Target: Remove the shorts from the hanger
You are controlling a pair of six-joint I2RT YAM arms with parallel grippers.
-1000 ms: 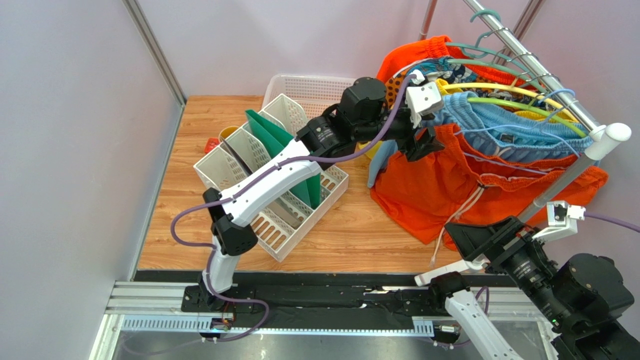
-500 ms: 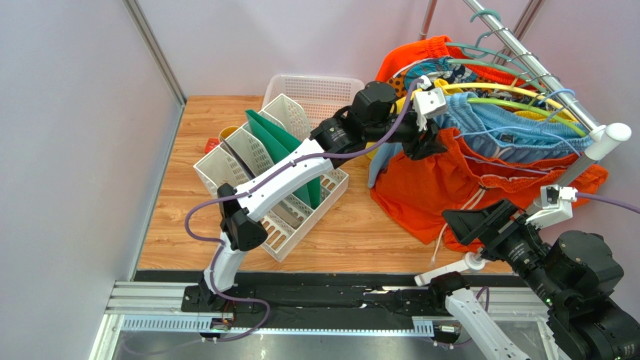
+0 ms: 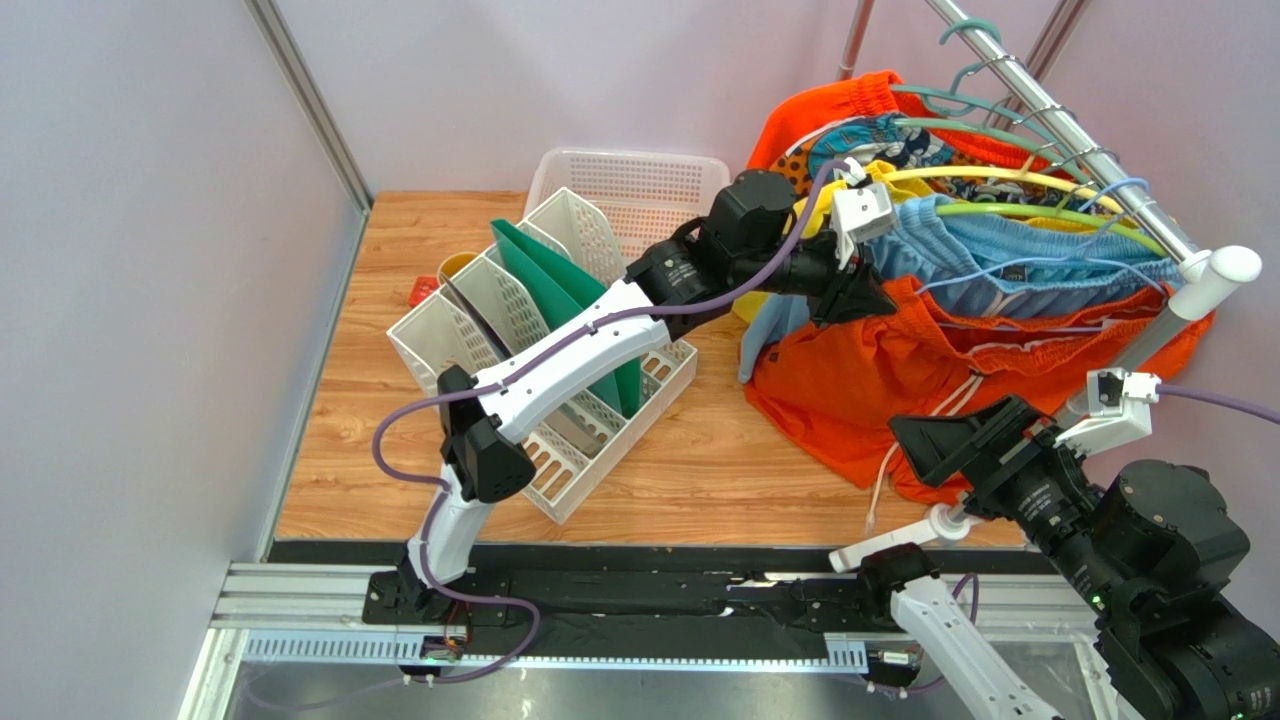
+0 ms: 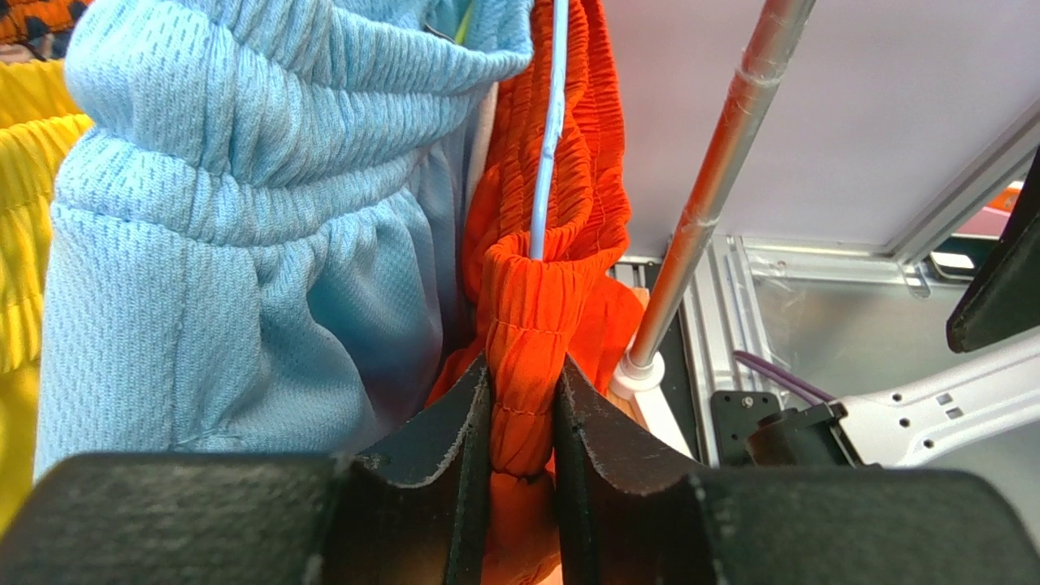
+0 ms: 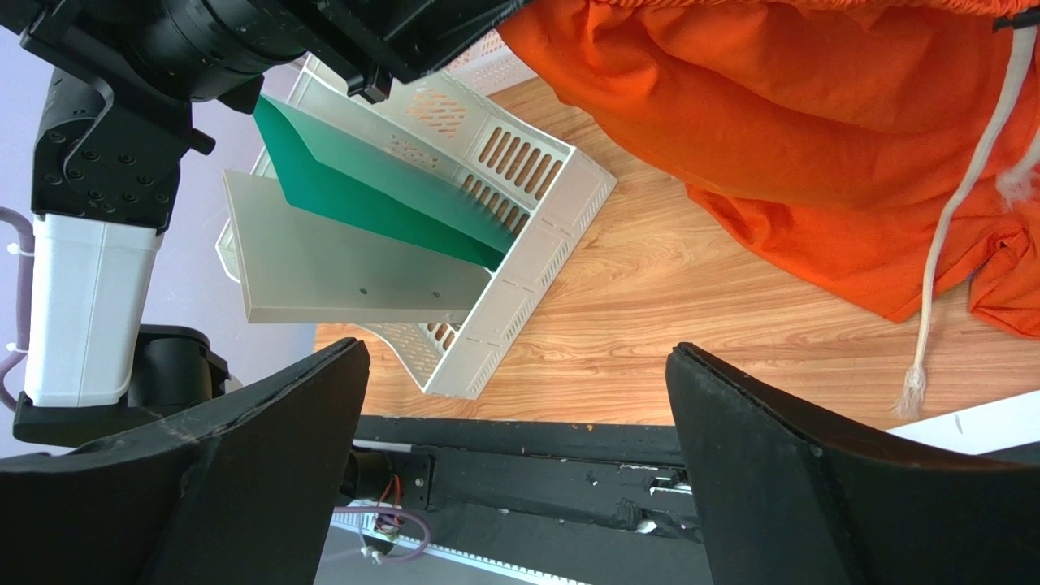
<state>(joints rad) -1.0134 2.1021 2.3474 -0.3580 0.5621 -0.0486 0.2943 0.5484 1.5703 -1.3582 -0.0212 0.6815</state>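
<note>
The bright orange shorts (image 3: 887, 368) hang from a light blue hanger (image 3: 1037, 267) on the metal rail (image 3: 1082, 150) at the right, their legs draped down to the table. The light blue shorts (image 3: 1007, 248) hang just behind them. My left gripper (image 3: 845, 288) is shut on the gathered orange waistband (image 4: 527, 366), with the hanger's blue wire (image 4: 549, 134) running up out of the fold and the light blue shorts (image 4: 244, 244) to its left. My right gripper (image 3: 962, 443) is open and empty, below and in front of the orange shorts (image 5: 830, 134), whose white drawstring (image 5: 958, 232) dangles.
A white slotted file rack (image 3: 541, 353) holding green folders (image 3: 564, 285) stands left of the shorts, with a white basket (image 3: 624, 180) behind it. Yellow shorts and a patterned pair hang further back on the rail. The rail's support post (image 4: 714, 195) stands close to the right.
My left gripper has moved right to the orange waistband and closed on it, bunching the cloth. My right arm shifted slightly toward the back, then held still.
</note>
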